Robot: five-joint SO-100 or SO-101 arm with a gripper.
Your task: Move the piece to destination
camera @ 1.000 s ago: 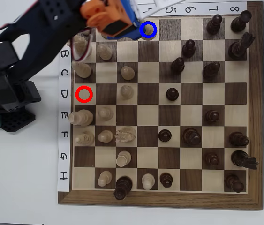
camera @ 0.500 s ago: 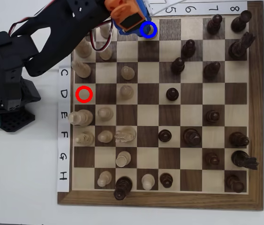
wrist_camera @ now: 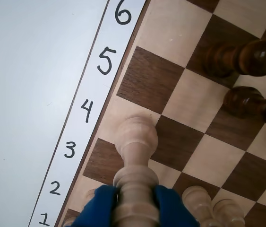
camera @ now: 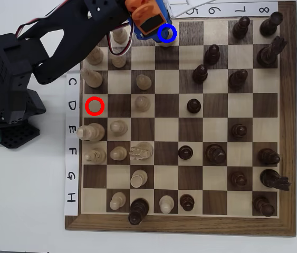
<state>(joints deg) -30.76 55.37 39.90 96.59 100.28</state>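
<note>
One pale queen sat pinched between the pincer's blue pads in the wrist view, clamped high up near its head, base poking out over the pale square by the paper strip's 4. Overhead, the pincer hung right at the blue ring on the chessboard, so this looked like the placing step. Whether the base touched the square, I couldn't tell. Next call, by my reading: settle it upright on the ringed square, then open and lift clear.
</note>
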